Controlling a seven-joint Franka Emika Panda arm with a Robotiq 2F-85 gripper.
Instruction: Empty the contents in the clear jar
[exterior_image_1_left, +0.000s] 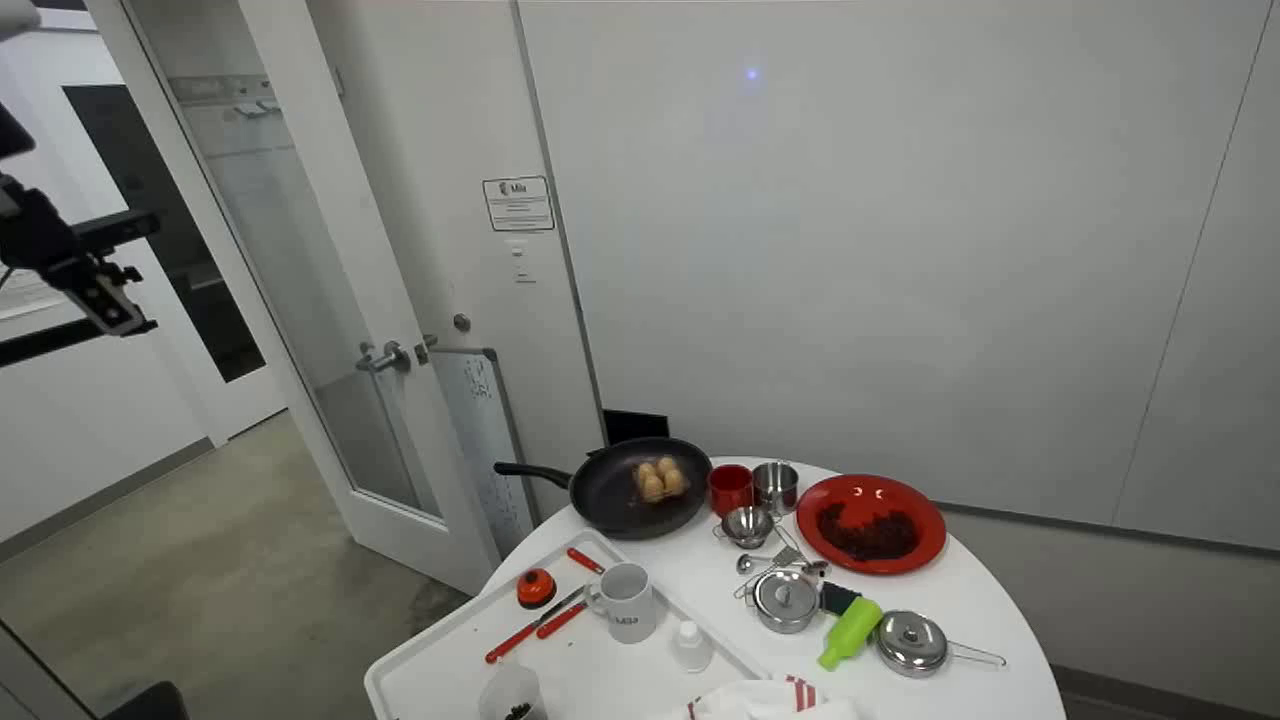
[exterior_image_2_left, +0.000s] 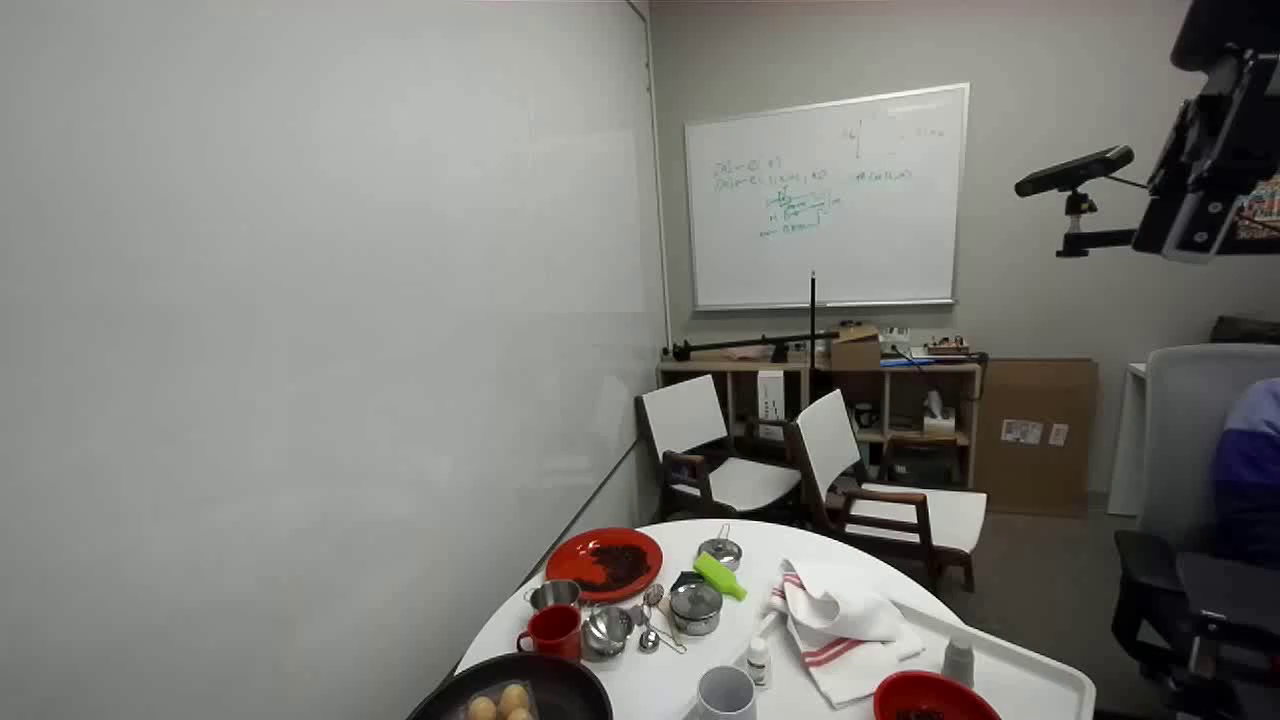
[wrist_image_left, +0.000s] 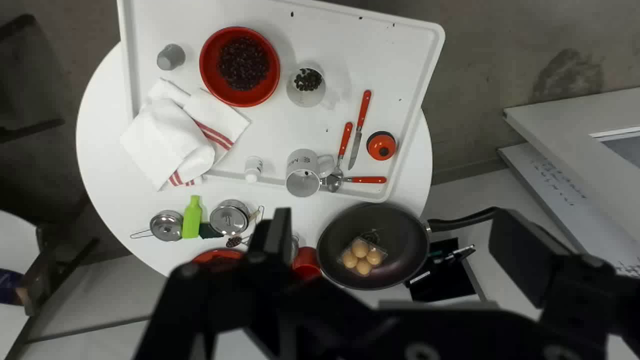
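On the white tray (wrist_image_left: 390, 65), seen from above in the wrist view, the clear jar (wrist_image_left: 305, 94) is standing upright, dark contents (wrist_image_left: 308, 79) lying inside. On its left the red bowl (wrist_image_left: 210, 70) is sitting just beside it, only a thin strip of tray parting the two walls. On its right, more room is spreading: plain tray, dotted with a few dark specks (wrist_image_left: 392, 99), is stretching out to the raised rim, and the tray's corner is jutting past the curved edge of the round surface (wrist_image_left: 100, 150). Below the jar in that view, another bare patch is running down to the grey mug (wrist_image_left: 301, 163), which is standing at the lower edge. A knife (wrist_image_left: 358, 137) and a spoon (wrist_image_left: 344, 138) are lying close together to the mug's right, narrowing the space before a round orange object (wrist_image_left: 381, 142). Past the lower rim, the black pan (wrist_image_left: 407, 232) is taking up its stretch of the surface, its handle reaching out beyond the border. The end effector (wrist_image_left: 396, 240) is holding its fingers (wrist_image_left: 520, 257) spread wide apart. In both exterior views it is hanging high at the frame's edge, well away from the surface.
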